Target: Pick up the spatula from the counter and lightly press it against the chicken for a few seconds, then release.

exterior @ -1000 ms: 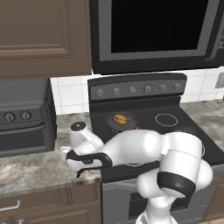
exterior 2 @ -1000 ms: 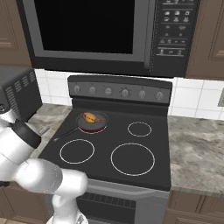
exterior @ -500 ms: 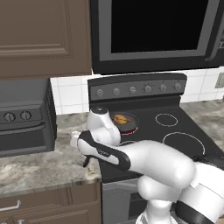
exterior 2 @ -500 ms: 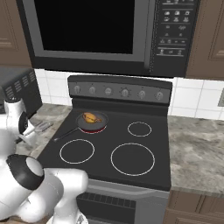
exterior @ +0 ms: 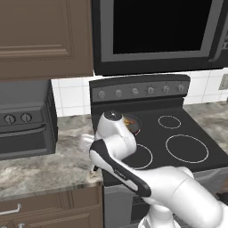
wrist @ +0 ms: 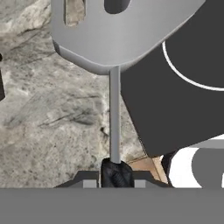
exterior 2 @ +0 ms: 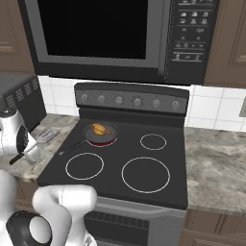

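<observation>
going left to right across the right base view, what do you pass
flat grey slotted spatula, black frying pan with browned chicken, small rear burner ring, right-hand grey marbled counter, white wall outlet

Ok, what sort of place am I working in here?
A home kitchen, and a rendered one by the look of it: a black four-burner stove, a microwave built in above it, and a marbled stone counter beside it, with brown wooden cabinets on the wall.

Looks evenly, softly lit with no glare and barely any shadow, reads crisp near and far from the base, and goes slightly coarse around the close-up spatula [wrist: 114,39].
</observation>
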Motion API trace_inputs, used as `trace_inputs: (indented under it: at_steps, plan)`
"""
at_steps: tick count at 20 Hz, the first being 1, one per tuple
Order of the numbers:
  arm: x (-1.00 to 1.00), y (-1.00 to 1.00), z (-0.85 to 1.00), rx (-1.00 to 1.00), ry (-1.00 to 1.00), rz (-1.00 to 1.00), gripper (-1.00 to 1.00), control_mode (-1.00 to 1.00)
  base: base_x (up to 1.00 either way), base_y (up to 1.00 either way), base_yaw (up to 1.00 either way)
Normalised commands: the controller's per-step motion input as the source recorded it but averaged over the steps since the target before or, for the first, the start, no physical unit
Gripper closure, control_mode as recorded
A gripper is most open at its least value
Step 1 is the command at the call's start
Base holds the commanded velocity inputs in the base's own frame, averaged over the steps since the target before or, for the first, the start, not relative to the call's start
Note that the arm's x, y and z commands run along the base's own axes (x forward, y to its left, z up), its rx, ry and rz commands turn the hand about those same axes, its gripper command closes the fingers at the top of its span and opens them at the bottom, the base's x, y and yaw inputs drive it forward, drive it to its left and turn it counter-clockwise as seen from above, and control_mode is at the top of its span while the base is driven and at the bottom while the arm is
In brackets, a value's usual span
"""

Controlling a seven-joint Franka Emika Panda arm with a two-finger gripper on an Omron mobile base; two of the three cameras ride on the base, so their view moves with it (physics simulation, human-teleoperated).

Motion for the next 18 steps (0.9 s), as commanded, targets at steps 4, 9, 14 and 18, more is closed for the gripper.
trace_inputs:
  at_steps: [4, 9, 14, 18]
  plan:
    - [-0.30, -0.39, 0.35, -0.14, -0.15, 0.03, 1.00, -1.00, 0.00, 0.00, 0.00]
    - [-0.19, -0.49, 0.44, -0.13, -0.04, 0.07, 1.00, -1.00, 0.00, 0.00, 0.00]
    - [-0.09, -0.53, 0.44, -0.09, 0.01, 0.13, 1.00, -1.00, 0.00, 0.00, 0.00]
    - [-0.03, -0.49, 0.39, -0.08, 0.03, 0.18, 1.00, -1.00, 0.00, 0.00, 0.00]
